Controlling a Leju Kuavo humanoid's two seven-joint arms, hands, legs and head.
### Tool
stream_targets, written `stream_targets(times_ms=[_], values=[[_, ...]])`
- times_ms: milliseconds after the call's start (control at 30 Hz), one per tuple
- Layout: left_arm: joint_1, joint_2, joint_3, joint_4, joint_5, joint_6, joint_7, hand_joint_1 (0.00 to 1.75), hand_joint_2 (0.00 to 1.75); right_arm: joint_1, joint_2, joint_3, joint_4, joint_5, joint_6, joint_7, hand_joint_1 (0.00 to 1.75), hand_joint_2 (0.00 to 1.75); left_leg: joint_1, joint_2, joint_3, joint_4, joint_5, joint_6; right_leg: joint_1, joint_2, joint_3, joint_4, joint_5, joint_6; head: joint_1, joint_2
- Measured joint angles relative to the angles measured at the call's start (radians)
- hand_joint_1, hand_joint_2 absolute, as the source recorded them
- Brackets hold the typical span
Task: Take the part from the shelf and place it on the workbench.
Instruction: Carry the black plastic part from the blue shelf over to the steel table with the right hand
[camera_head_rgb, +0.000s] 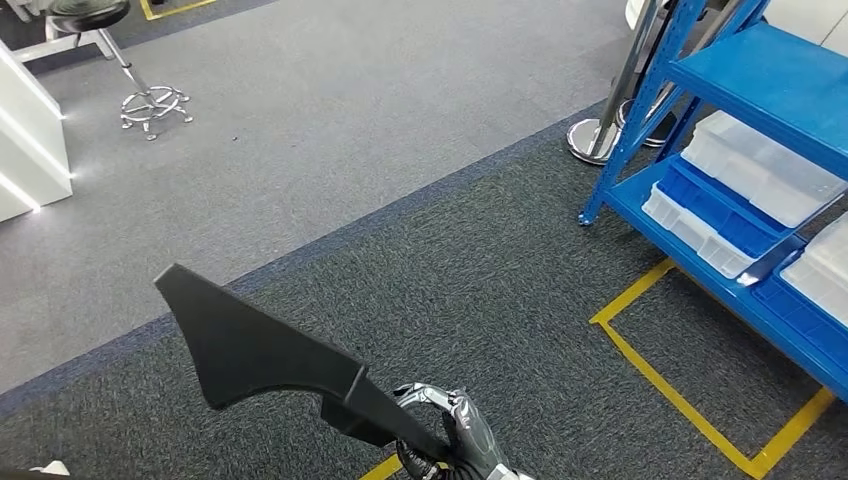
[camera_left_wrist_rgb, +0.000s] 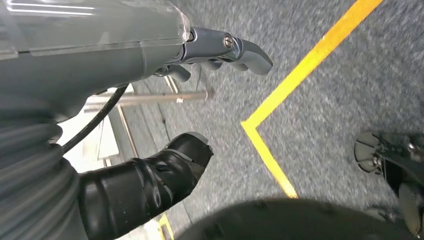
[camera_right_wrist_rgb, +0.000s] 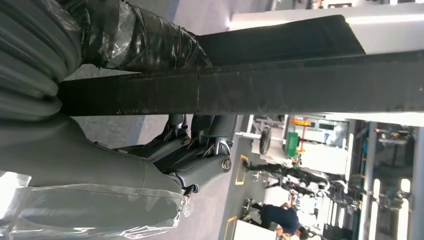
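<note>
The right hand (camera_head_rgb: 455, 425), low in the head view at about six o'clock, is clamped round the narrow stem of the black part (camera_head_rgb: 250, 345); in the right wrist view its thumb (camera_right_wrist_rgb: 145, 42) lies on one face of the bar and its fingers (camera_right_wrist_rgb: 200, 132) curl under the other, so the part (camera_right_wrist_rgb: 280, 82) is firmly pinched. From that grip the part runs out toward ten o'clock, widening into a flat, fin-shaped blade held clear above the carpet (camera_head_rgb: 500, 260). It looks like a rigid moulded plastic panel — probably light for its length, stiff, and matte enough not to slip. Held by the thin end, though, the broad blade will likely lever against the fingers, so a hold nearer the wide section would steady it. The left hand (camera_left_wrist_rgb: 200, 100) hangs over the floor near a yellow floor line (camera_left_wrist_rgb: 300, 70), fingers apart and holding nothing. The blue shelf (camera_head_rgb: 740, 200), with its bins, stands at about three o'clock — the workbench is yet to be reached.
</note>
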Motion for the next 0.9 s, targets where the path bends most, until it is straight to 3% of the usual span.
stream_targets(times_ms=[67, 100, 133, 167, 267, 333, 400, 433, 500, 567, 600, 633, 667, 700, 767, 833, 900], values=[[-0.003, 0.0, -0.003, 0.0, -0.002, -0.003, 0.006, 0.0, 1.75, 0.006, -0.001, 0.0, -0.001, -0.002, -0.01, -0.001, 1.75, 1.75, 0.004, 0.036, -0.064, 0.123, -0.058, -0.01, 0.002, -0.028, 0.001, -0.001, -0.003, -0.005, -0.001, 0.0], [-0.003, -0.001, -0.005, 0.0, -0.004, -0.004, 0.007, 0.0, 1.75, 0.009, -0.002, 0.0, -0.001, -0.002, -0.016, -0.002, 1.75, 1.75, 0.005, 0.043, -0.086, 0.167, -0.071, -0.013, 0.003, -0.042, 0.002, -0.001, -0.004, -0.005, -0.001, 0.0], [-0.003, -0.001, -0.008, 0.0, -0.008, -0.005, 0.007, 0.0, 1.75, 0.013, -0.004, -0.001, -0.003, -0.002, -0.022, -0.003, 1.75, 1.75, 0.007, 0.046, -0.092, 0.177, -0.064, -0.015, 0.003, -0.054, 0.003, -0.001, -0.006, -0.005, -0.001, 0.0], [-0.003, -0.001, -0.012, 0.0, -0.012, -0.006, 0.007, 0.0, 1.75, 0.017, -0.006, -0.001, -0.007, -0.002, -0.028, -0.004, 1.75, 1.75, 0.008, 0.051, -0.077, 0.149, -0.039, -0.015, 0.003, -0.065, 0.006, -0.001, -0.009, -0.003, -0.001, 0.0], [-0.004, -0.001, -0.023, 0.0, -0.021, -0.004, 0.009, 0.0, 1.75, 0.029, -0.014, -0.001, -0.027, -0.002, -0.051, -0.003, 1.75, 1.75, 0.002, 0.092, 0.019, -0.038, 0.045, -0.001, 0.005, -0.094, 0.017, -0.001, -0.017, 0.008, -0.001, 0.0], [-0.008, -0.001, -0.029, 0.0, -0.026, -0.001, 0.011, 0.0, 1.75, 0.036, -0.023, -0.002, -0.042, -0.002, -0.07, -0.002, 1.75, 1.75, -0.006, 0.105, 0.04, -0.087, 0.054, 0.013, 0.008, -0.109, 0.022, -0.002, -0.02, 0.019, -0.001, 0.0], [-0.01, -0.002, -0.037, 0.0, -0.031, 0.003, 0.011, 0.0, 1.75, 0.043, -0.035, -0.003, -0.057, -0.002, -0.087, -0.001, 1.75, 1.75, -0.006, 0.086, 0.04, -0.093, 0.057, 0.026, 0.009, -0.122, 0.029, -0.007, -0.022, 0.032, -0.001, 0.0], [-0.01, -0.003, -0.041, 0.0, -0.033, 0.005, 0.01, 0.0, 1.75, 0.047, -0.041, -0.003, -0.064, -0.002, -0.095, -0.002, 1.75, 1.75, -0.004, 0.076, 0.044, -0.1, 0.061, 0.032, 0.008, -0.114, 0.032, -0.004, -0.028, 0.038, 0.0, 0.0], [-0.014, -0.005, -0.046, 0.0, -0.037, 0.006, 0.008, 0.0, 1.75, 0.055, -0.055, -0.003, -0.079, -0.002, -0.106, -0.002, 1.75, 1.75, 0.0, 0.059, 0.055, -0.114, 0.069, 0.044, 0.006, -0.069, 0.011, 0.052, -0.066, 0.045, 0.001, 0.0], [-0.019, -0.006, -0.049, 0.0, -0.04, 0.006, 0.007, 0.0, 1.75, 0.064, -0.069, -0.003, -0.088, -0.002, -0.114, -0.003, 1.75, 1.75, -0.002, 0.042, 0.055, -0.115, 0.071, 0.051, 0.004, -0.025, -0.051, 0.176, -0.124, 0.046, 0.001, 0.0], [-0.02, -0.006, -0.051, 0.0, -0.04, 0.006, 0.007, 0.0, 1.75, 0.069, -0.076, -0.003, -0.09, -0.002, -0.118, -0.002, 1.75, 1.75, -0.003, 0.03, 0.055, -0.114, 0.071, 0.053, 0.005, -0.018, -0.081, 0.229, -0.138, 0.046, 0.001, 0.0], [-0.022, -0.006, -0.053, 0.0, -0.041, 0.005, 0.009, 0.0, 1.75, 0.074, -0.082, -0.003, -0.092, -0.002, -0.122, -0.002, 1.75, 1.75, -0.004, 0.018, 0.056, -0.113, 0.07, 0.053, 0.004, -0.015, -0.099, 0.255, -0.134, 0.046, 0.001, 0.0], [-0.022, -0.006, -0.056, 0.0, -0.042, 0.004, 0.011, 0.0, 1.75, 0.077, -0.089, -0.003, -0.096, -0.002, -0.127, -0.001, 1.75, 1.75, -0.004, 0.005, 0.057, -0.111, 0.069, 0.053, 0.004, -0.013, -0.098, 0.241, -0.108, 0.046, 0.002, 0.0], [-0.022, -0.006, -0.06, 0.0, -0.042, 0.003, 0.015, 0.0, 1.75, 0.081, -0.096, -0.003, -0.101, -0.002, -0.132, 0.0, 1.75, 1.75, -0.004, -0.009, 0.058, -0.107, 0.067, 0.052, 0.003, -0.007, -0.083, 0.193, -0.07, 0.045, 0.001, 0.0], [-0.024, -0.009, -0.067, 0.0, -0.044, 0.001, 0.025, 0.0, 1.75, 0.088, -0.107, -0.002, -0.112, -0.002, -0.143, 0.0, 1.75, 1.75, -0.003, -0.032, 0.053, -0.094, 0.06, 0.045, 0.0, 0.033, -0.039, 0.07, -0.005, 0.041, 0.001, 0.0], [-0.025, -0.011, -0.069, 0.0, -0.046, 0.001, 0.035, 0.0, 1.75, 0.097, -0.116, -0.002, -0.123, -0.003, -0.154, 0.0, 1.75, 1.75, -0.003, -0.052, 0.043, -0.084, 0.055, 0.035, 0.002, 0.059, -0.02, 0.015, 0.012, 0.037, 0.001, 0.0], [-0.025, -0.012, -0.071, 0.0, -0.049, 0.003, 0.04, 0.0, 1.75, 0.105, -0.125, -0.001, -0.135, -0.005, -0.163, 0.0, 1.75, 1.75, 0.0, -0.07, 0.036, -0.085, 0.055, 0.023, 0.003, 0.043, -0.018, 0.01, 0.012, 0.028, 0.001, 0.0]])
